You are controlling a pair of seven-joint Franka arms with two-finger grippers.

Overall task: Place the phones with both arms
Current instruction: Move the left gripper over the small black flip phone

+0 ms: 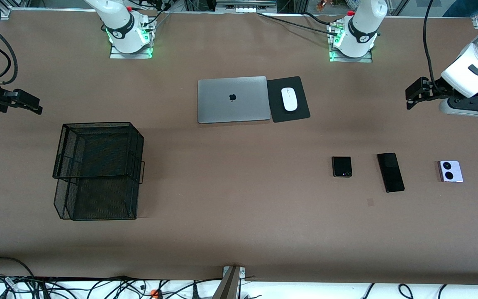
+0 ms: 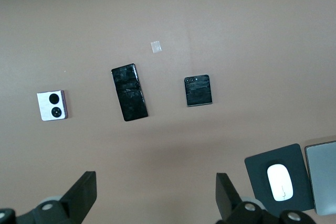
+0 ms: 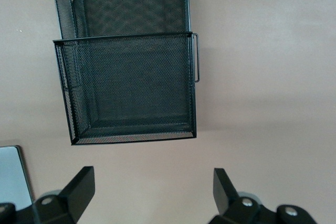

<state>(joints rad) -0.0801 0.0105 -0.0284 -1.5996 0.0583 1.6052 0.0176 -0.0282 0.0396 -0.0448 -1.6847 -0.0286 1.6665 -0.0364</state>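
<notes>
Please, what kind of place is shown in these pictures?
Probably a robotics lab staged as an office desk: a closed laptop, a white mouse on a mouse pad, and a black mesh desk organizer between two robot arms.

Spread fingers (image 3: 79, 188) over mesh basket (image 3: 126, 93)

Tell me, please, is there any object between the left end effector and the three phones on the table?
Nothing visible. The left end effector hangs open above bare table at the left arm's end; the lilac-white phone, long black phone and squarish black phone lie uncovered, apart, nearer the front camera.
</notes>
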